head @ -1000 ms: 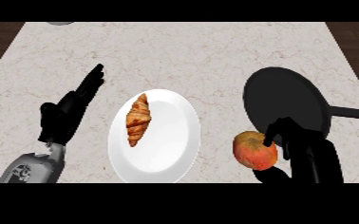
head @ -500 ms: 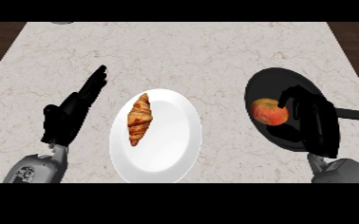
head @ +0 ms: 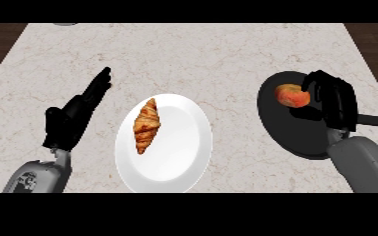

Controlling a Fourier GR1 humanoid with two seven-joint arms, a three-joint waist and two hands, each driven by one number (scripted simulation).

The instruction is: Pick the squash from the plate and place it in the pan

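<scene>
The right hand [head: 332, 102] has carried the squash [head: 293, 96] from beside the plate [head: 184, 155] to over the pan [head: 295, 135] on the right, now at its far side. Its fingers are still curled round the squash. Only the release seems left. The croissant [head: 148, 125] stays on the plate. The left hand [head: 77, 112] rests open at the bench's [head: 207, 55] left.

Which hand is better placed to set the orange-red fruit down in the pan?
Right. The right hand is over the black pan, its fingers curled round the orange-red fruit. The left hand rests open left of the white plate, across from the pan.
</scene>
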